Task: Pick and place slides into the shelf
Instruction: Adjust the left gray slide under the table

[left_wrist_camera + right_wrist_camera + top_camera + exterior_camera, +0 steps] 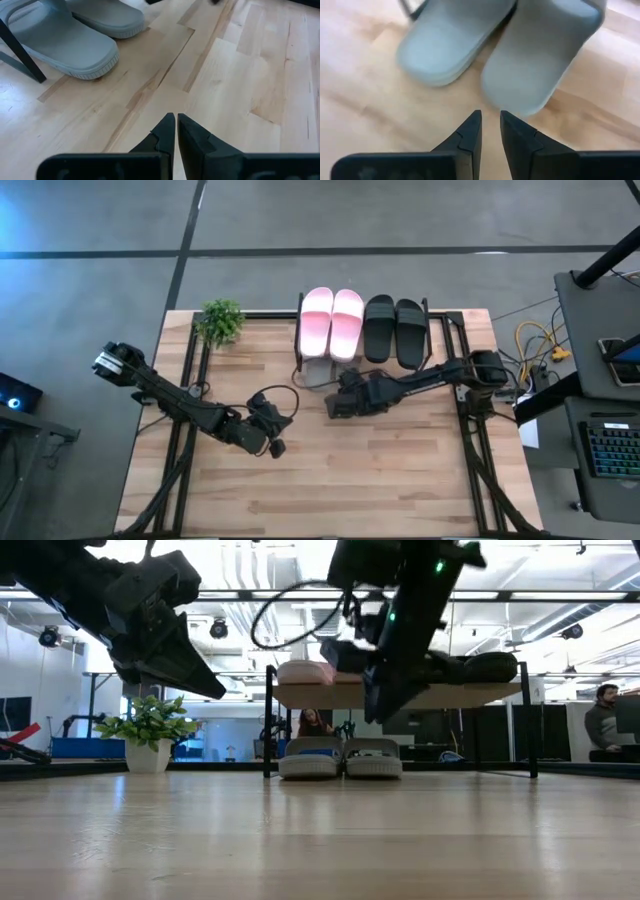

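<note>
Slides fill the shelf (432, 315): the pink pair (332, 321) and black pair (394, 329) on top, the grey-green pair (340, 758) beneath. Right gripper (334, 406) hovers just before the shelf, fingers nearly together, empty. Left gripper (274, 446), closed and empty, hangs farther off.

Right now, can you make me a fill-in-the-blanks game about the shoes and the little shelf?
1. The pale pink slides lie on ____ of the small wooden-topped shelf.
2. Beside them lies the ____ pair of slides.
3. The grey-green slides sit ____ the shelf.
4. The potted plant has ____ leaves.

Missing words: top; black; under; green
</note>
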